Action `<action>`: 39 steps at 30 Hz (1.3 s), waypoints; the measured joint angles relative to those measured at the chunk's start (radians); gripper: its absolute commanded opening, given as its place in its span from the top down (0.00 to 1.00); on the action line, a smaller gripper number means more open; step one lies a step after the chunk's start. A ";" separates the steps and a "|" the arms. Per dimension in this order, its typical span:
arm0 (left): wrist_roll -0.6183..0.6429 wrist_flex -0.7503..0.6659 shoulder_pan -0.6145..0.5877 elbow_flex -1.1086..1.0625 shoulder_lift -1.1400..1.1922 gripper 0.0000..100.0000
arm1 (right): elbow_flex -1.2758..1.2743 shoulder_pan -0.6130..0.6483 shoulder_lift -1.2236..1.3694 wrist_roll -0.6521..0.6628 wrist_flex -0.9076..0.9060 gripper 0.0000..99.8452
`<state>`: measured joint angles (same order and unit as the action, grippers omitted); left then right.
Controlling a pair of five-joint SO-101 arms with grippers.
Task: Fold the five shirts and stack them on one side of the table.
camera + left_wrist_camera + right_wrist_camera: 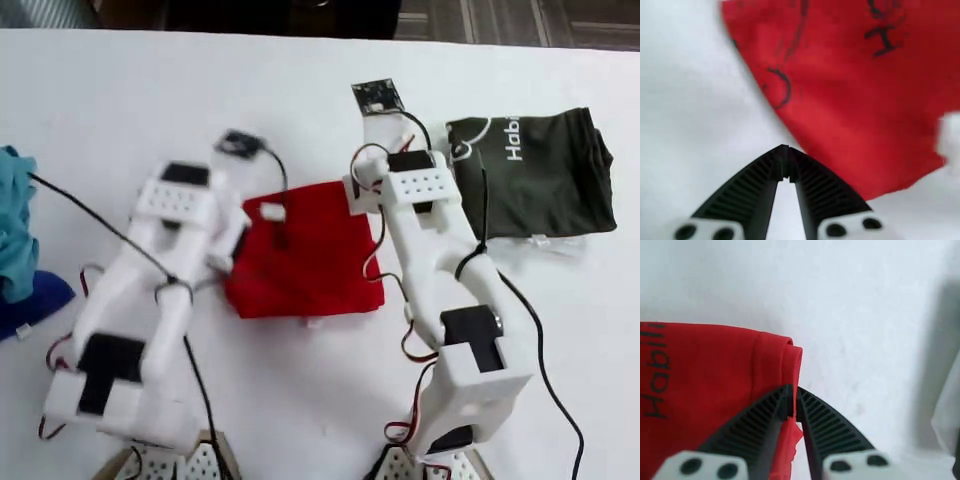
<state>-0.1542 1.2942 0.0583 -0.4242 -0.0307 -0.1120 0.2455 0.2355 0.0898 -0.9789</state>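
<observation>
right gripper (791, 395) pinching a soft red folded cloth shirt (305, 265)

its jaws are clamping the hem; left gripper (784, 155), shut and empty, is hovering beside. lying on the white table (120, 100) between the arms, the shirt is probably handling light and limp; doubled edges are offering the best hold. black print is showing.

On the dark shirt (535, 180), white lettering (512, 138) is seen, cut off at a fold. On the red shirt (715, 370), a short word is printed in black lettering (655, 372).
</observation>
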 measured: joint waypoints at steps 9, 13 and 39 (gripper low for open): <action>-0.018 -0.120 0.052 -0.157 -0.038 0.97 | 0.000 0.069 0.000 0.000 -0.023 0.98; -0.025 -0.114 0.049 -0.161 -0.025 0.97 | 0.000 0.063 0.000 0.000 0.003 0.98; -0.078 0.025 0.049 -0.046 -0.020 0.97 | 0.347 -0.006 0.199 0.000 -0.252 0.98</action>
<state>-0.2325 1.3188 0.1074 -0.4703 -0.0506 0.2348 0.2394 0.4350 0.0898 -1.2306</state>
